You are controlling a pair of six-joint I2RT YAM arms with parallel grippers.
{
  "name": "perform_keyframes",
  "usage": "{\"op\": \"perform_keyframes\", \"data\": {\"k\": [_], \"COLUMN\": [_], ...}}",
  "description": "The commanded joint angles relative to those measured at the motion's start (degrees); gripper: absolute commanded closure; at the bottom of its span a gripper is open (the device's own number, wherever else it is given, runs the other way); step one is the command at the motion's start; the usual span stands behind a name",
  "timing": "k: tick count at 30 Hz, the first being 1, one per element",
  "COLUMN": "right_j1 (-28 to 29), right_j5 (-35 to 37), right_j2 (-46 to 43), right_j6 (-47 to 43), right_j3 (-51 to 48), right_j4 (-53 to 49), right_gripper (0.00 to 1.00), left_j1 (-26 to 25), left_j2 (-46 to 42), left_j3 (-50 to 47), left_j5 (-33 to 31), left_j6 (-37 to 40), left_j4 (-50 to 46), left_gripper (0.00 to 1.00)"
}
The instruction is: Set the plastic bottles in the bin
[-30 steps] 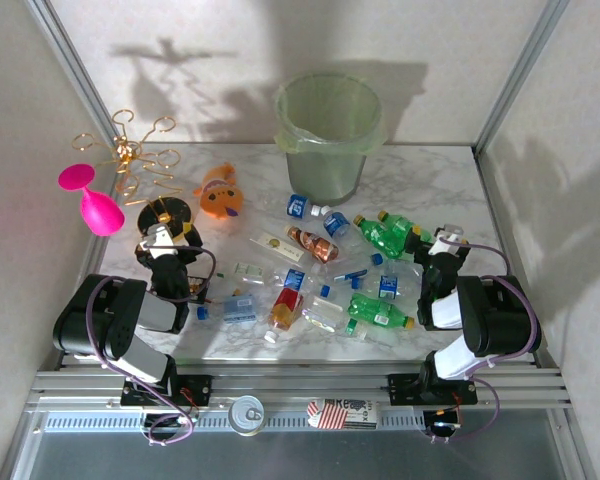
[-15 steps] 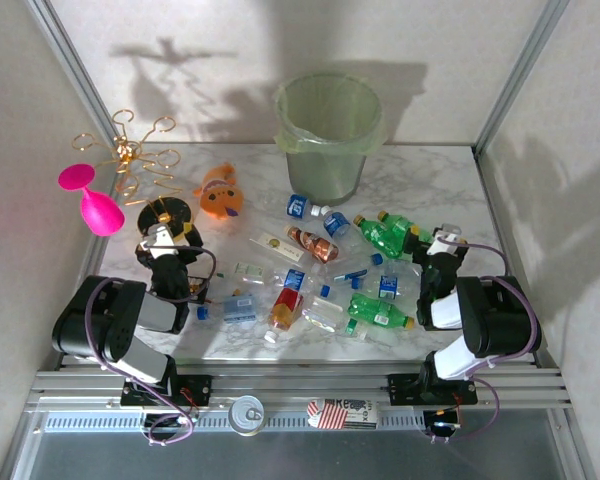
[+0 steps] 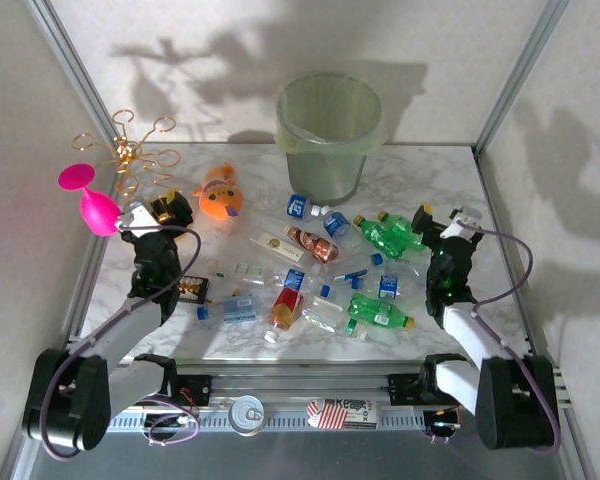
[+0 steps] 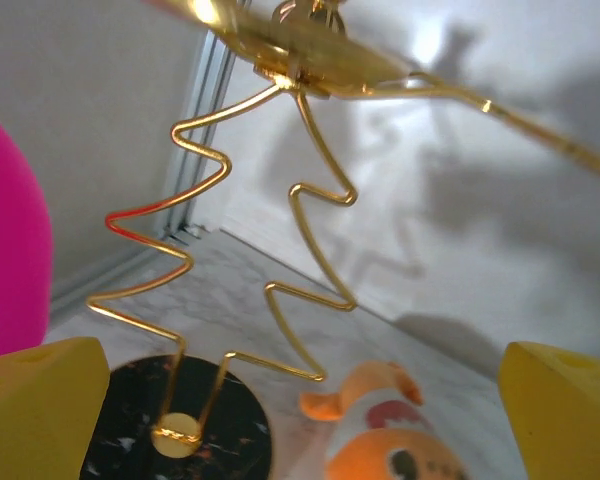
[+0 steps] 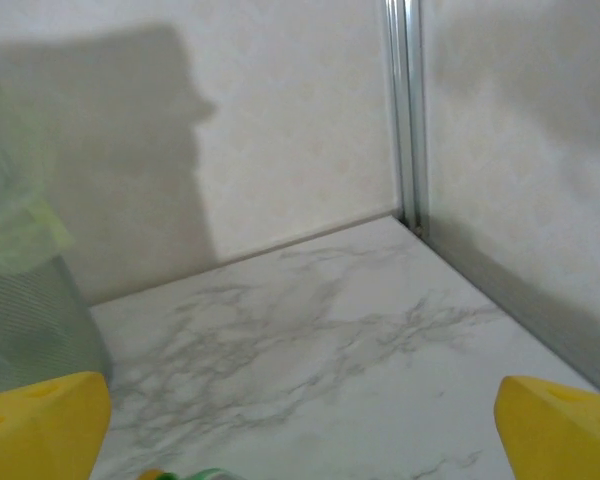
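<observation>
Several crushed plastic bottles lie across the middle of the marble table: a green one point(image 3: 385, 232), another green one point(image 3: 378, 312), an amber one point(image 3: 315, 245) and a clear one with a blue label point(image 3: 302, 207). The pale-green bin point(image 3: 330, 130) stands at the back; its wall point(image 5: 15, 300) shows left in the right wrist view. My left gripper point(image 3: 158, 210) point(image 4: 300, 405) is open and empty, facing the gold rack and the plush. Right of the green bottle, my right gripper point(image 3: 445, 216) point(image 5: 300, 425) is open and empty; a green sliver of that bottle point(image 5: 192, 474) lies below it.
A gold wire rack point(image 3: 130, 155) point(image 4: 280, 200) on a black base point(image 4: 180, 430) stands back left, with a pink plastic glass point(image 3: 95, 205) point(image 4: 10, 250) hanging on it. An orange plush toy point(image 3: 220, 192) point(image 4: 400, 440) lies beside it. Metal posts and walls point(image 5: 405, 110) enclose the table.
Both arms have unfolded and risen. The left gripper moved up over the rack's black base; the right gripper moved up and slightly right. The bottles have not moved.
</observation>
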Motion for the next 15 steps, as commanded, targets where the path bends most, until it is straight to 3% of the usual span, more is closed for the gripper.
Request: {"op": "perform_keyframes", "data": {"k": [1, 8, 15], "right_j1": [0.47, 2.23, 5.49], "right_j5": [-4.14, -16.21, -18.51], "right_j2": [-4.03, -5.02, -4.43], "right_j6": [10.04, 18.81, 23.45], "right_j3": [7.13, 17.63, 23.65], "right_j4": [-22.92, -47.73, -65.54], "right_gripper": [0.01, 0.01, 0.01], "left_j1": [-0.63, -6.66, -14.79], "left_j2": [-4.59, -11.28, -9.27], "left_j3": [3.09, 3.13, 1.18], "left_j5": [3.91, 11.5, 16.54], "left_j6": [-10.15, -17.19, -25.07], "left_j4": [-14.79, -21.6, -17.12], "left_gripper": [0.01, 0.01, 0.01]}}
